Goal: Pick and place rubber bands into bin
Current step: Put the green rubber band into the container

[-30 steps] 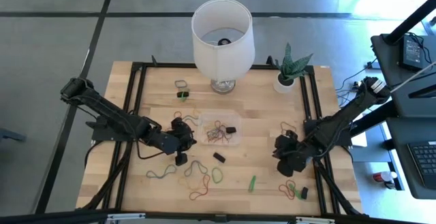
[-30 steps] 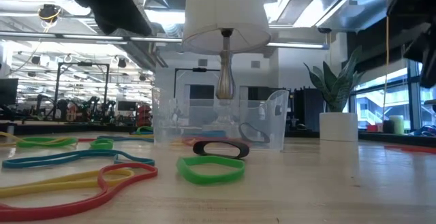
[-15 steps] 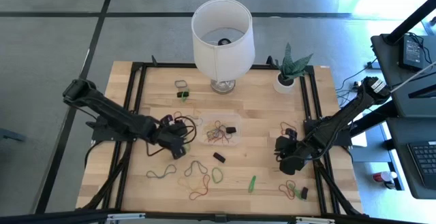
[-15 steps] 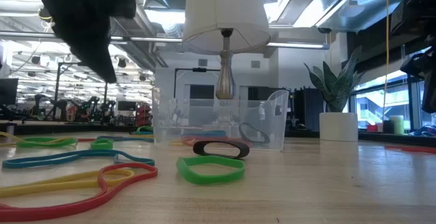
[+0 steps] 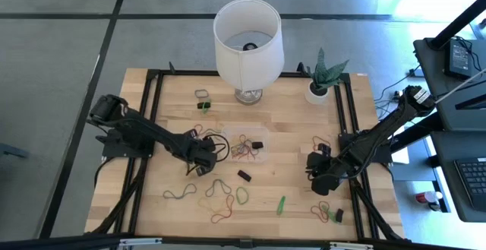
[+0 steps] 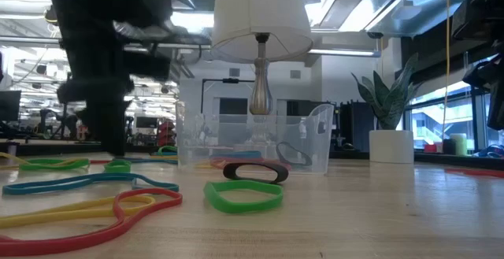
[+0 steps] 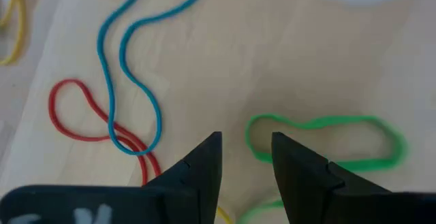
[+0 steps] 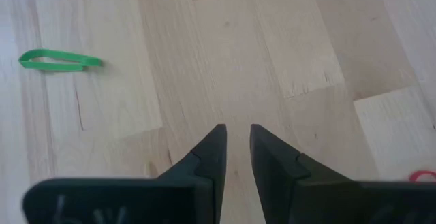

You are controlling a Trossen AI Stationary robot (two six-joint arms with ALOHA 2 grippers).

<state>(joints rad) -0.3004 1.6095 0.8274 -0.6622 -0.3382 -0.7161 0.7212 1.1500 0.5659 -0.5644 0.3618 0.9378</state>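
Lowered beside the bin [image 5: 244, 145] since a second ago, left gripper [image 5: 202, 159] holds nothing, its jaws parted over a green band [image 7: 325, 141], while right gripper [image 5: 319, 180], well apart, shows a narrow empty gap; several rubber bands [image 5: 216, 197] lie in the bin, many remain outside.

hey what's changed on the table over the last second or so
The left gripper lowered beside the bin's left side, and its jaws opened. The right gripper shifted slightly toward the front edge, jaws unchanged. The rubber bands in the bin, lamp and plant stayed put.
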